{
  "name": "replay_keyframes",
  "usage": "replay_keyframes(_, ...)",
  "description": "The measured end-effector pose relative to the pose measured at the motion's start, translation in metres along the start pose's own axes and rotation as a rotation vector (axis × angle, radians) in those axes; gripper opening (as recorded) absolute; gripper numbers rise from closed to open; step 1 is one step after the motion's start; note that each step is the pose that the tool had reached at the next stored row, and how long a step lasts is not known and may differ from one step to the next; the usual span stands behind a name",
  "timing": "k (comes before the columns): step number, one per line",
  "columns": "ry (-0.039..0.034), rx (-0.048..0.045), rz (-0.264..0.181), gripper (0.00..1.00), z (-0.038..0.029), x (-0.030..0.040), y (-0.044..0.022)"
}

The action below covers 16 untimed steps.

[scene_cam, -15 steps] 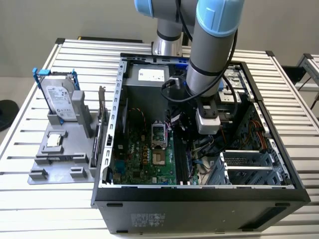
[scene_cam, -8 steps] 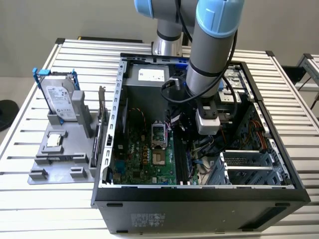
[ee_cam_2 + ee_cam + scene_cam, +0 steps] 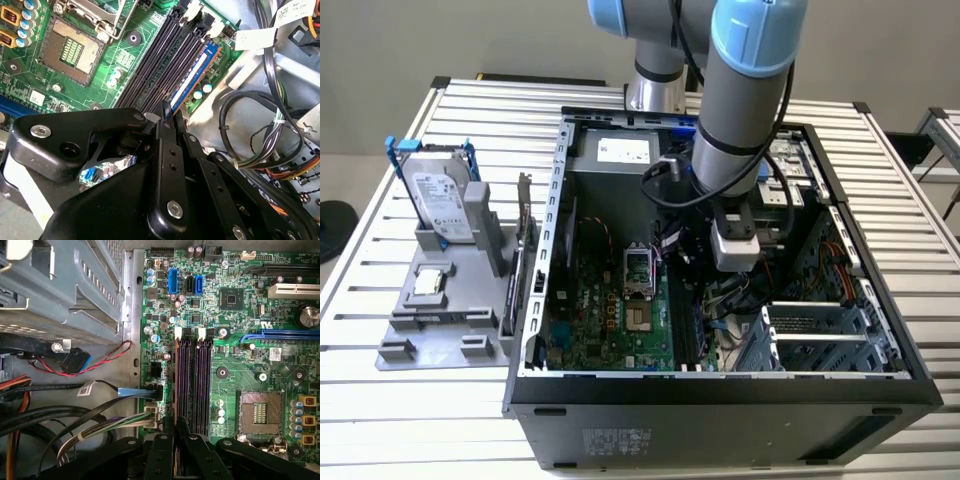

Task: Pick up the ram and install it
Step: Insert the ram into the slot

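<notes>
The gripper is down inside the case, centre right of the exterior view, its fingers nearly closed on the ram. That blue stick stands edge-on in the outermost slot, upper middle of the second wrist view, nearest the cables. To seat it well, I judge: press straight down, keep the stick upright, and watch that the white latches close.

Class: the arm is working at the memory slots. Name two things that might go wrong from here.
The end effector sits over one end of the ram in the outermost slot; uneven pressure might leave it tilted, half seated. Cables lie close beside that slot and might snag.
</notes>
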State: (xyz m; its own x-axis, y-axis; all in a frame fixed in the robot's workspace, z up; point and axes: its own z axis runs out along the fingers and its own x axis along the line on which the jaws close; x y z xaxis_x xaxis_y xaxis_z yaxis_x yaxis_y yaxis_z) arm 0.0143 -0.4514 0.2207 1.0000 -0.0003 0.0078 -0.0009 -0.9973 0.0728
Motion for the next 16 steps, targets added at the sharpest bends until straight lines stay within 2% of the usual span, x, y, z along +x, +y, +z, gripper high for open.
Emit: replay_keyframes(16,-0.0001,-0.0001,0.000,0.00,0.0052,-0.0002,-0.0003)
